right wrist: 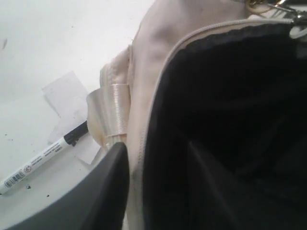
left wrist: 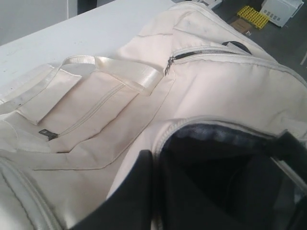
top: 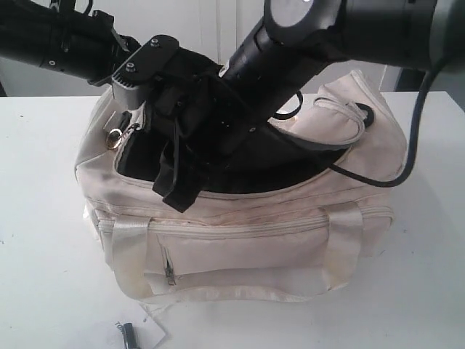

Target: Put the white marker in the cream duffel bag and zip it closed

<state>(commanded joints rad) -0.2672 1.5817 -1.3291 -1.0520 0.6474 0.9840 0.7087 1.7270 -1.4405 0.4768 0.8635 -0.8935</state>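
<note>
While arms point(top: 243, 80) crowd bag point(top: 240, 243), marker point(right wrist: 37, 164) lies outside touching paper tag point(right wrist: 63, 95).

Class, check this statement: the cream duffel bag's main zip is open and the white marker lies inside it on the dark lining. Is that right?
Not quite. The white marker lies outside the cream duffel bag, on the white table, with its dark tip end over the paper tag. The right wrist view shows this. The main zip is indeed open.
</note>
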